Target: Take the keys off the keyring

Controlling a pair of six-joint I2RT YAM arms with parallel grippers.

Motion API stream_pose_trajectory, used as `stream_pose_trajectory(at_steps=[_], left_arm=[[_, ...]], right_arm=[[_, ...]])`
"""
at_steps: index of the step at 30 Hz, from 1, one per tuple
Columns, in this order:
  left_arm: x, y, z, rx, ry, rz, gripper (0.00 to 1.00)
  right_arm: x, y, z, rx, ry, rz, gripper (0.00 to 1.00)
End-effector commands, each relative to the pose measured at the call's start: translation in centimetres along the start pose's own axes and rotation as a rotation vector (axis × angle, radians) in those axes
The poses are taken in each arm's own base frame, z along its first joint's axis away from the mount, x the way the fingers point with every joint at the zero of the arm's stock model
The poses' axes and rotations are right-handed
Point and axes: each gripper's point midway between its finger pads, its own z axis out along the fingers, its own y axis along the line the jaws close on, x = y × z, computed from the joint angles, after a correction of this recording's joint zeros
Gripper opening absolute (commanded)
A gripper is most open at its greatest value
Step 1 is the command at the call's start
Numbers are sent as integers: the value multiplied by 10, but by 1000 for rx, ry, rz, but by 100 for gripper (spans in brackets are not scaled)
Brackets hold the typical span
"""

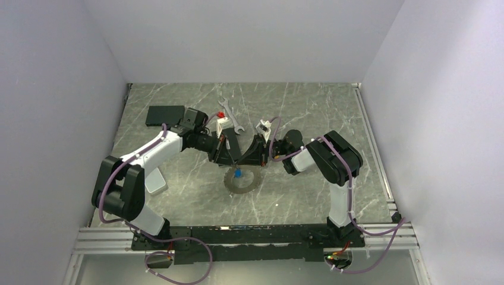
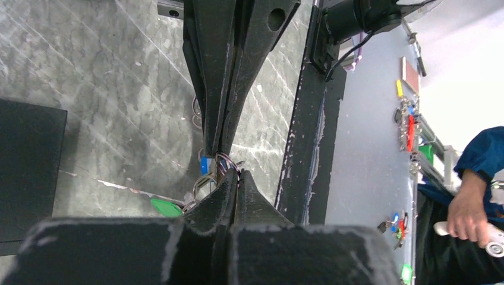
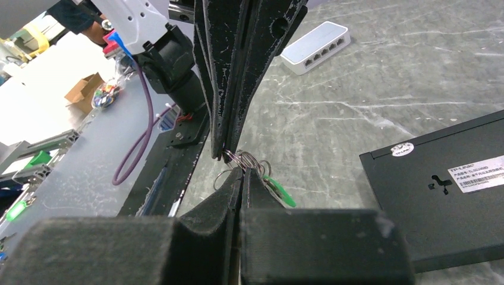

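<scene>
Both arms reach in over the middle of the marble worktop [image 1: 309,113] and meet tip to tip. The left gripper [image 2: 236,176] is clenched on the keyring [image 2: 223,161], a small bunch of thin silver wire loops. The right gripper [image 3: 242,173] pinches the same bunch from the opposite side. The black fingers hide most of the loops, so only a little wire shows between the tips.

The blue key [image 2: 204,164] hangs just beside the pinch, and from above it shows as a blue speck under the two grippers. The green key [image 3: 278,190] sticks out on the other side, on the loops. I cannot tell whether it touches the worktop.

A silver spanner [image 1: 229,116] lies just beyond the grippers, further back. A black box [image 1: 165,114] sits at the far left. A white network switch [image 1: 156,181] lies nearer, beside the left arm.
</scene>
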Motion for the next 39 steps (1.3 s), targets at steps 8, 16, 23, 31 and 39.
stream_pose_trajectory(at_steps=[8,16,23,31,39], left_arm=[[-8,-13,3,27,-4,-283,0],[-18,-4,1,5,-47,-520,0],[-18,-2,1,4,-32,-540,0],[-11,-7,0,-8,-11,-498,0],[-11,-4,4,-20,7,-493,0]], right_arm=[[-32,6,-1,16,-28,-329,29],[-36,3,-8,50,11,-390,42],[-26,0,-12,53,89,-424,39],[-17,-7,-13,75,166,-441,37],[-18,-3,-6,61,218,-467,37]])
